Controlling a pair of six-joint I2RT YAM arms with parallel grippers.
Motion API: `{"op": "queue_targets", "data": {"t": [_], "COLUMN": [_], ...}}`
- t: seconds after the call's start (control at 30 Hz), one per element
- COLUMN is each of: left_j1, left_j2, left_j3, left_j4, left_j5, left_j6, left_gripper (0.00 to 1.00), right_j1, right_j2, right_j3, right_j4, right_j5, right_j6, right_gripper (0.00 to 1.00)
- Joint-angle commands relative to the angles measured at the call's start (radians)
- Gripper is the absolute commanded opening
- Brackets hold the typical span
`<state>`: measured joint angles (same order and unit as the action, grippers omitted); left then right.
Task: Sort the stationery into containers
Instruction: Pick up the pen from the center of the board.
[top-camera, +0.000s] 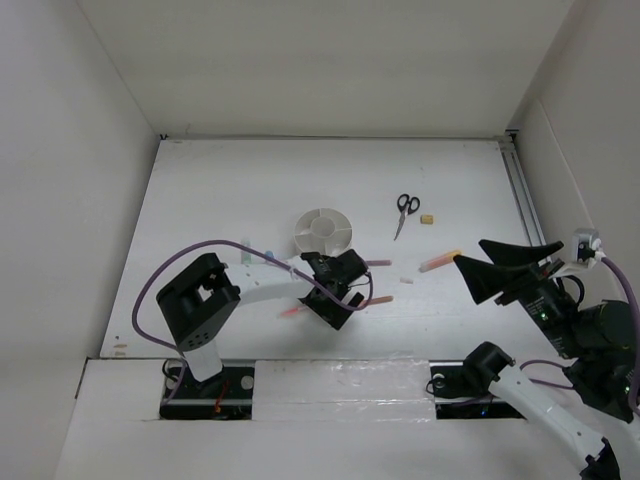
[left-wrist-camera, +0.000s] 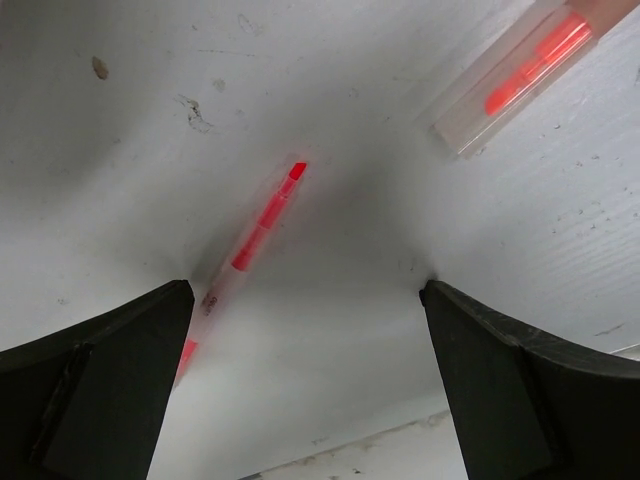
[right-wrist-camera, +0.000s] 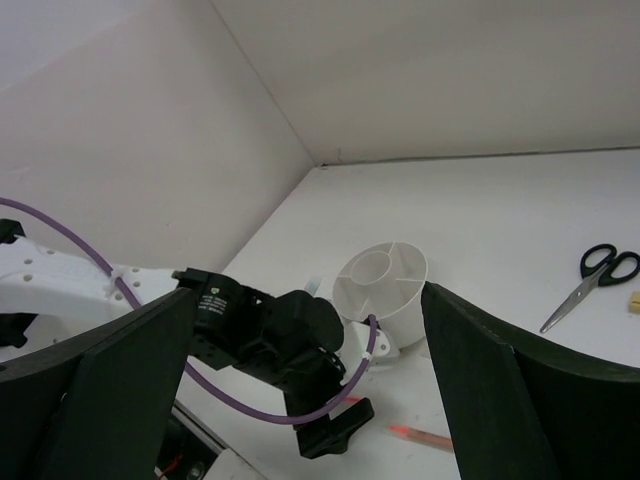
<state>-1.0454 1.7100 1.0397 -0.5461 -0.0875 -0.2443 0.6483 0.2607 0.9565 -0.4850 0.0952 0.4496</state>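
The round white organizer (top-camera: 323, 230) stands mid-table, also in the right wrist view (right-wrist-camera: 385, 290). My left gripper (top-camera: 343, 293) is open just in front of it, low over the table. In the left wrist view (left-wrist-camera: 306, 300) a thin clear pen with red ink (left-wrist-camera: 262, 225) lies beside the left finger, and a second red pen (left-wrist-camera: 520, 75) lies farther off. Black-handled scissors (top-camera: 405, 212), a tan eraser (top-camera: 427, 218) and an orange-yellow marker (top-camera: 440, 261) lie to the right. My right gripper (top-camera: 470, 252) is open, empty and raised at the right.
More pink pens lie around the left gripper (top-camera: 378, 263) (top-camera: 380, 299) (top-camera: 292, 312). Short markers (top-camera: 246, 246) lie left of the organizer. A purple cable (right-wrist-camera: 250, 410) loops over the left arm. White walls enclose the table; a rail (top-camera: 522, 195) runs along its right edge.
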Motion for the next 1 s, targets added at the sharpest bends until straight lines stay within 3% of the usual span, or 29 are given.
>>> {"op": "queue_targets", "data": {"t": [0.0,0.27,0.53,0.73,0.97], "left_j1": [-0.008,-0.041,-0.041,-0.05,-0.05], "left_j2": [0.05,0.019,0.019,-0.033,-0.076], "left_j3": [-0.015,0.003,0.013,0.013,0.022], "left_j4": [-0.018,-0.057,-0.086,-0.106,-0.166], "left_j5": [0.005,-0.006,0.005,-0.043,-0.052], "left_j6": [-0.006,-0.035,-0.081,-0.112,-0.178], "left_gripper": [0.99,0.98,0.83,0.88,0.87], "right_j1": [-0.006,-0.006,-0.006,-0.006,-0.006], "right_j2": [-0.017,-0.017,-0.017,-0.008,-0.008], "right_j3": [0.01,0.019,0.019,0.01,0.01], "right_j4": [0.049,0.049,0.049,0.06,0.069], "right_j5": [-0.014,-0.014,-0.034,-0.046,-0.055], "right_j6": [-0.019,-0.019,-0.009,0.009,0.018], "right_gripper": [1.0,1.0,1.0,1.0,1.0]}}
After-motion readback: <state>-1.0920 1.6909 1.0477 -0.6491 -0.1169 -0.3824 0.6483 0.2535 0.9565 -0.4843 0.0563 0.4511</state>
